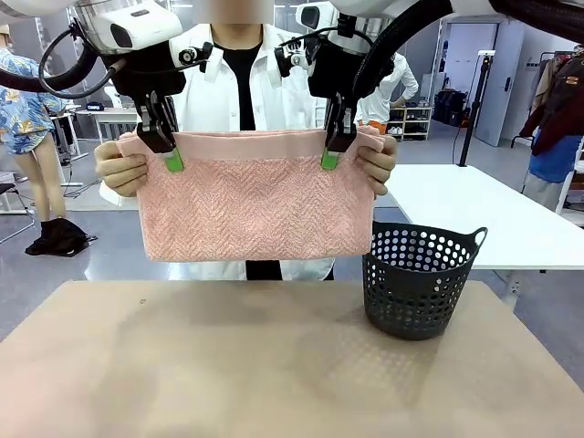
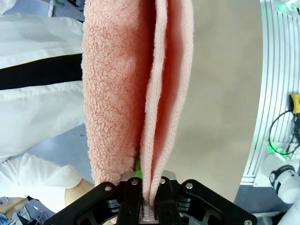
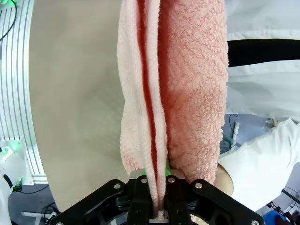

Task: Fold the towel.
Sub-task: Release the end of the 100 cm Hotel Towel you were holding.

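Observation:
The salmon-pink towel [image 1: 255, 203] hangs doubled over in the air above the table's far edge, hem band along the top. My left gripper [image 1: 170, 155] is shut on its top left edge, and my right gripper [image 1: 332, 153] is shut on its top right edge. A person behind it holds both upper corners, one hand [image 1: 119, 170] at the left and the other hand [image 1: 380, 164] at the right. In the left wrist view the towel [image 2: 136, 93] runs up from the pinched fingers in two layers. The right wrist view shows the same towel [image 3: 173, 89] clamped between its fingers.
A dark perforated basket [image 1: 418, 279] stands on the tan table [image 1: 228, 365] at the right, just below the towel's lower right corner. A white table [image 1: 493, 214] sits behind it. The person in a white shirt [image 1: 274, 91] stands at the far side.

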### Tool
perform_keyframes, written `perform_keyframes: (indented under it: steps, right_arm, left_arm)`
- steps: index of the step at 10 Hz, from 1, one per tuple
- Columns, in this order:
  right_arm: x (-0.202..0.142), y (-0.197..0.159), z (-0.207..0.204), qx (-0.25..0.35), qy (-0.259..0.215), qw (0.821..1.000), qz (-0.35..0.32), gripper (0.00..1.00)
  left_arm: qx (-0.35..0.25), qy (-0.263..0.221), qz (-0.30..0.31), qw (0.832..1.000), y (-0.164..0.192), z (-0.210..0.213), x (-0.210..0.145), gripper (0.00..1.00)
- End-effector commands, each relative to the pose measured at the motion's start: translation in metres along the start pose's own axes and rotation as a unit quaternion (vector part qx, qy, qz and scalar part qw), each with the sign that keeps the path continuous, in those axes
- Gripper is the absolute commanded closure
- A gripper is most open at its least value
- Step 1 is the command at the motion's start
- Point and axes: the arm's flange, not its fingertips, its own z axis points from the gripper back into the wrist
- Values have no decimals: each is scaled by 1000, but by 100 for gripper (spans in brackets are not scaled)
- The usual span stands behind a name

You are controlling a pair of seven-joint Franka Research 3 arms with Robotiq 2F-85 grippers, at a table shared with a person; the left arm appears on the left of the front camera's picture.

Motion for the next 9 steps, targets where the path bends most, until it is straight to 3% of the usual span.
perform_keyframes:
  steps: [1,4,5,6,7,8,9]
  right_arm:
    - [-2,2,2,-2,2,1000,0,100]
    - [-2,2,2,-2,2,1000,0,100]
    - [0,0,0,0,0,1000,0,96]
    - [-1,1,1,1,-5,1000,1,60]
    - [-1,3,3,-3,-3,1000,-1,60]
    - [-3,3,6,-7,-7,1000,-4,24]
    - [-5,4,8,-9,-10,1000,-6,56]
  left_arm:
    - [4,3,0,1000,1,2,-1,100]
    - [4,3,0,1000,1,2,-1,100]
    - [0,0,0,1000,0,0,0,96]
    - [12,-4,-6,1000,-1,4,0,55]
    - [17,-4,-4,1000,-1,6,-2,55]
    - [18,-5,-1,1000,-1,7,-3,14]
    - [21,-9,1,1000,-2,10,-5,55]
